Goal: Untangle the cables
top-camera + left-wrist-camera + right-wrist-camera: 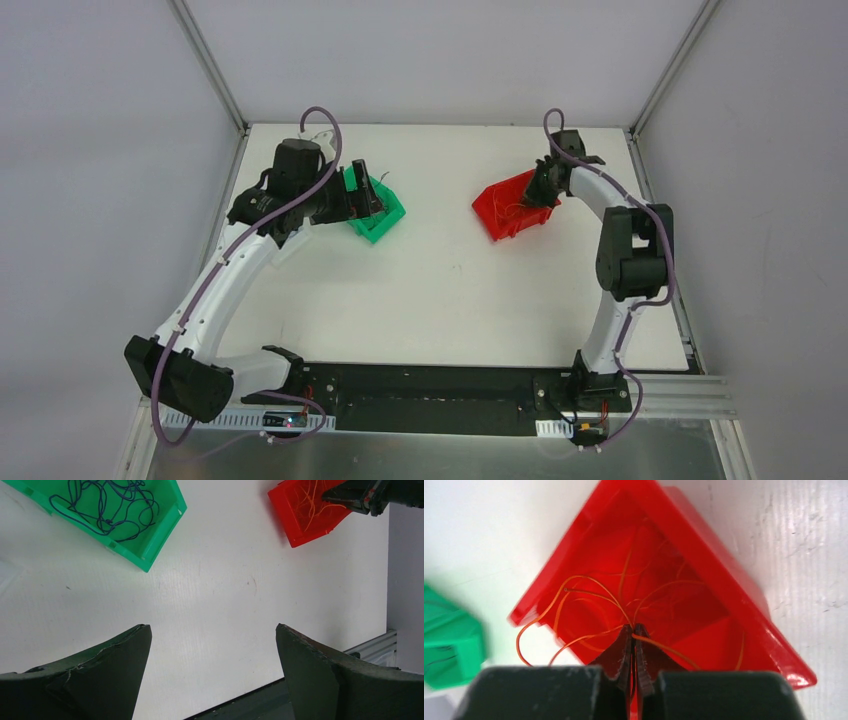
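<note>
R gripper point(634, 629) pinching shut on orange cables point(589, 592) in red bin point(724, 580); I'm seeing a few strands looping out past bin rim | L gripper point(212, 627) hanging w/ jaws spread wide, holding nothing, over white table point(225, 580) | blue cables point(107, 505) lying as loose squiggles in green bin point(160, 535) | bins sitting well apart

The left bin point(385, 222) and right bin point(495, 215) hold cables point(107, 507).
</note>
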`<state>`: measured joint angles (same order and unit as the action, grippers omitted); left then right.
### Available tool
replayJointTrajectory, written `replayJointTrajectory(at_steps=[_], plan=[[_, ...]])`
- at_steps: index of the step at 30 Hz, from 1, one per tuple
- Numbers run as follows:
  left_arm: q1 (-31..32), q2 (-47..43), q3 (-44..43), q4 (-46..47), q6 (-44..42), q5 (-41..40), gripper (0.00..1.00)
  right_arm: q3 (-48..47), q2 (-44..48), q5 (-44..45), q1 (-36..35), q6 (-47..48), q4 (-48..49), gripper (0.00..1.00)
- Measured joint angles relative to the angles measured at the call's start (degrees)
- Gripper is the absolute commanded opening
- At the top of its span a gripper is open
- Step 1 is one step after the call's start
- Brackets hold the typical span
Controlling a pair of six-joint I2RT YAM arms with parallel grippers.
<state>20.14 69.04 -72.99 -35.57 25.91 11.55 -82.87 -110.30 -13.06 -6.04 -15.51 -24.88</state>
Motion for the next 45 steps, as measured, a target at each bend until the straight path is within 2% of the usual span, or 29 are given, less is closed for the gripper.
replayJointTrajectory(at_steps=[3, 8, 13, 17, 21, 23, 28, 31, 35, 41, 45], plan=[[0.0, -0.02, 1.22, 0.11, 0.0, 0.0, 0.99, -1.09, -2.47, 6.6, -2.1, 1.36, -1.25, 0.0], [0.0, -0.04, 4.48, 0.11, 0.0, -0.52, 1.0, -3.78, -6.14, 14.1, -5.64, 2.6, -3.21, 0.14], [0.0, -0.9, 9.2, 1.16, 0.02, -3.23, 1.0, -5.35, -6.95, 18.08, -7.78, 3.74, -4.44, 0.44], [0.0, -2.89, 12.96, 2.49, 0.04, -4.68, 1.0, -5.64, -5.64, 19.45, -8.83, 4.55, -4.98, 0.63], [0.0, -5.14, 13.79, 3.93, 0.02, -5.86, 1.0, -5.68, 0.55, 20.35, -9.03, 5.2, -6.95, 0.91], [0.0, -6.05, 13.79, 4.63, 0.02, -6.16, 1.0, -5.92, 4.81, 20.57, -9.01, 5.27, -7.65, 0.98], [0.0, -7.61, 14.4, 6.62, 0.55, -7.45, 1.0, -4.87, 17.77, 20.61, -9.01, 5.31, -7.28, 0.99], [0.0, -8.15, 16.11, 7.54, 1.49, -9.09, 1.0, 1.77, 28.41, 19.34, -9.01, 4.94, -4.13, 0.99], [0.0, -10.51, 20.65, 9.42, 3.41, -10.82, 1.0, 16.41, 43.3, 16.72, -8.98, 4.15, 1.81, 0.99], [0.02, -21.88, 32.92, 13.07, 7.32, -13.51, 1.0, 41.81, 65.55, 14.97, -8.94, 2.73, 9.29, 0.99], [0.02, -26.82, 39.23, 15.96, 8.2, -13.86, 1.0, 55.21, 77.68, 14.78, -8.94, 1.55, 12.5, 0.99]])
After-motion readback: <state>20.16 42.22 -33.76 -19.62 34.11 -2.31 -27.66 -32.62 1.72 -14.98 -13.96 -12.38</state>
